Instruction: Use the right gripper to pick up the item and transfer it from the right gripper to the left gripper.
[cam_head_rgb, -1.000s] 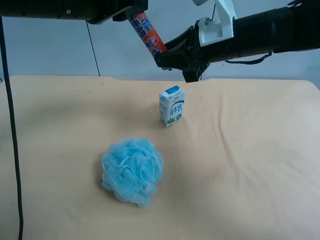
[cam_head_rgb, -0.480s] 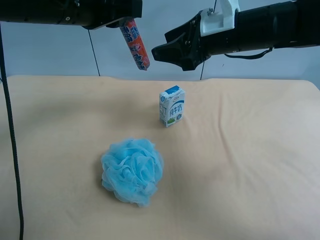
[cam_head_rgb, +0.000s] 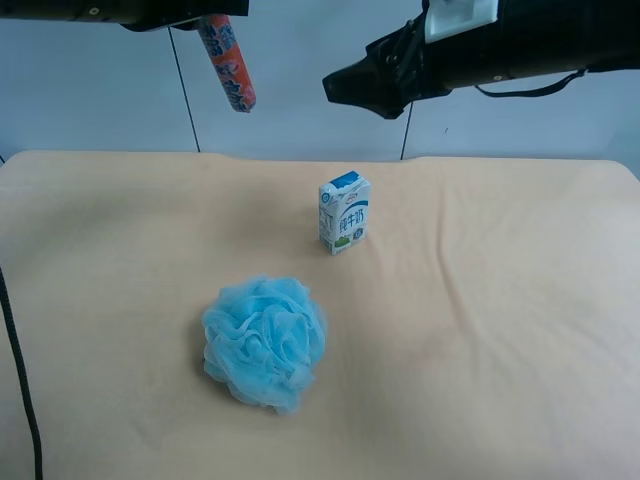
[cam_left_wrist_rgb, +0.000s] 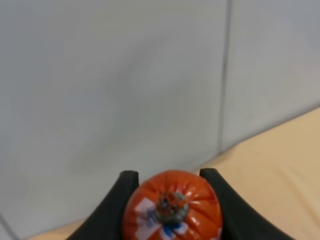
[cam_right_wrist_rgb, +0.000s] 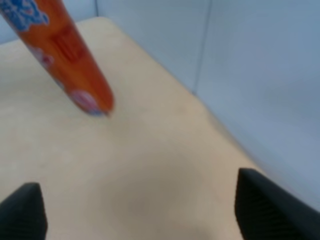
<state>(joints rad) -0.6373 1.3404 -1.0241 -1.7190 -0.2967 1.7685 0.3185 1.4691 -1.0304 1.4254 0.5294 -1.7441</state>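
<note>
The item, a slim red-orange stick with blue-white patches (cam_head_rgb: 228, 63), hangs from my left gripper (cam_head_rgb: 205, 18) at the exterior high view's top left, high above the table. The left wrist view shows its crimped end (cam_left_wrist_rgb: 171, 212) clamped between the two black fingers (cam_left_wrist_rgb: 119, 200). My right gripper (cam_head_rgb: 345, 85), on the arm with the white mount (cam_head_rgb: 460, 20), is open and empty to the item's right, well apart from it. The right wrist view shows its two fingertips (cam_right_wrist_rgb: 260, 207) wide apart with the item (cam_right_wrist_rgb: 65, 55) ahead.
A blue-white milk carton (cam_head_rgb: 344, 212) stands upright on the tan table (cam_head_rgb: 500, 300) below the right gripper. A fluffy light-blue bath pouf (cam_head_rgb: 265, 340) lies nearer the front. A black cable (cam_head_rgb: 18, 380) trails down the view's left edge.
The right gripper has let go of the item and pulled back to the right and up. The left gripper has carried the item left and higher.
</note>
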